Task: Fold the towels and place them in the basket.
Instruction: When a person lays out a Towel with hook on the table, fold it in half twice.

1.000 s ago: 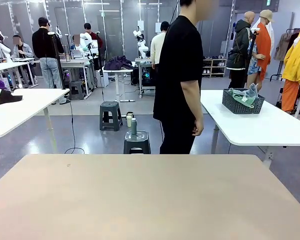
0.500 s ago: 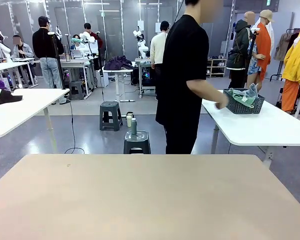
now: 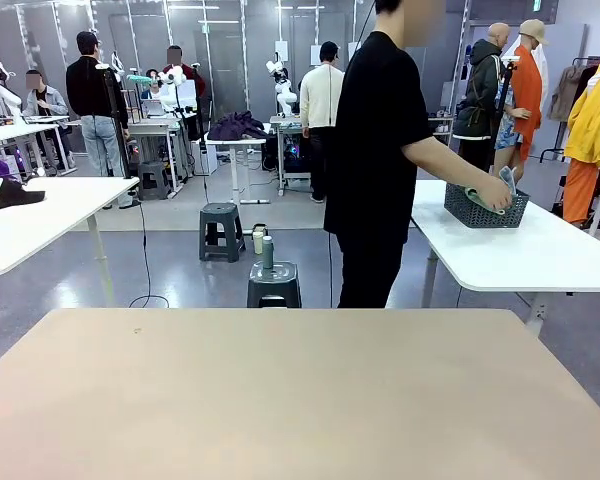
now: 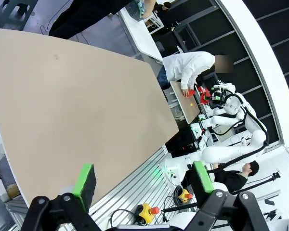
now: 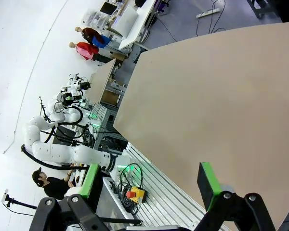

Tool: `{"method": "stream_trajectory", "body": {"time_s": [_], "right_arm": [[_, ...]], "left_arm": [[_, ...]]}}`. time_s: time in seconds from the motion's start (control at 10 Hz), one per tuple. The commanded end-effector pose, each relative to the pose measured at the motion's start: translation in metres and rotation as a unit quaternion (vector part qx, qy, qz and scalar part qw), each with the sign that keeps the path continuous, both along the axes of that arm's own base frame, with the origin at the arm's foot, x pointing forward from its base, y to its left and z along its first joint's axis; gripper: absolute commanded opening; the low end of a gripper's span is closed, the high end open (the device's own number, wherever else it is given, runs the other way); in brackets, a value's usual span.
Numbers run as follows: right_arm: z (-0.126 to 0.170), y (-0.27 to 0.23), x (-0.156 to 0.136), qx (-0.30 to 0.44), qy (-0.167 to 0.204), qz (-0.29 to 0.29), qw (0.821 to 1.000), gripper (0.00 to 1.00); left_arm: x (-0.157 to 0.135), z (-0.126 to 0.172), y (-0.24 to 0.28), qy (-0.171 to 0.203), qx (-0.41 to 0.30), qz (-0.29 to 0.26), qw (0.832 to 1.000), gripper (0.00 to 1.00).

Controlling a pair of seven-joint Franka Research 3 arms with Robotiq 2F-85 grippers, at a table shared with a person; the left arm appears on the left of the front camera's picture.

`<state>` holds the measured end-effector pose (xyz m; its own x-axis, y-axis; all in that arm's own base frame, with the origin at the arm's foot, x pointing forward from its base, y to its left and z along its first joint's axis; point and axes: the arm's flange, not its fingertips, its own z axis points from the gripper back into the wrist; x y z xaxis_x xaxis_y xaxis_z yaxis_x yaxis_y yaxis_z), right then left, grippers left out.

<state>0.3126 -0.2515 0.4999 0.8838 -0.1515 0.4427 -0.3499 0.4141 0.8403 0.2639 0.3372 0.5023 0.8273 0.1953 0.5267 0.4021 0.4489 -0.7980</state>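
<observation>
Since a moment ago, the person (image 3: 380, 150) in black has turned to the white table (image 3: 540, 255) on the right side and reached out an arm. Now the person's hand (image 3: 497, 193) is at the top of the basket (image 3: 475, 210), right on the towels (image 3: 477, 194).

The basket is dark grey with little holes in its sides. It sits on the white table, well apart from the big tan table (image 3: 280, 400) near the robot. The towels are light green. They are inside the basket in a loose pile, and some green cloth sticks up over the rim next to the hand. I cannot tell how many towels are in there.

A dark stool (image 3: 274, 284) stands on the floor between the two tables. A small bottle (image 3: 267, 252) stands on it.

The left gripper (image 4: 144, 168) hangs above the near edge of the tan table. Its two green pads are wide apart and nothing is between them. The right gripper (image 5: 149, 168) is over the table edge too. Its pads are also wide apart and hold nothing.
</observation>
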Motion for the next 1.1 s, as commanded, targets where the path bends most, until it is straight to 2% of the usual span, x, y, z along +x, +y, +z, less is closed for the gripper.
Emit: {"method": "stream_trajectory", "body": {"time_s": [0.0, 1.0], "right_arm": [[0.0012, -0.0011, 0.0010, 0.007, -0.010, 0.001, 1.000, 1.00], [0.0012, -0.0011, 0.0010, 0.007, -0.010, 0.001, 1.000, 1.00]], "left_arm": [[-0.0019, 0.0009, -0.0009, -0.008, -0.008, -0.004, 1.000, 1.00], [-0.0019, 0.0009, -0.0009, -0.008, -0.008, -0.004, 1.000, 1.00]]}}
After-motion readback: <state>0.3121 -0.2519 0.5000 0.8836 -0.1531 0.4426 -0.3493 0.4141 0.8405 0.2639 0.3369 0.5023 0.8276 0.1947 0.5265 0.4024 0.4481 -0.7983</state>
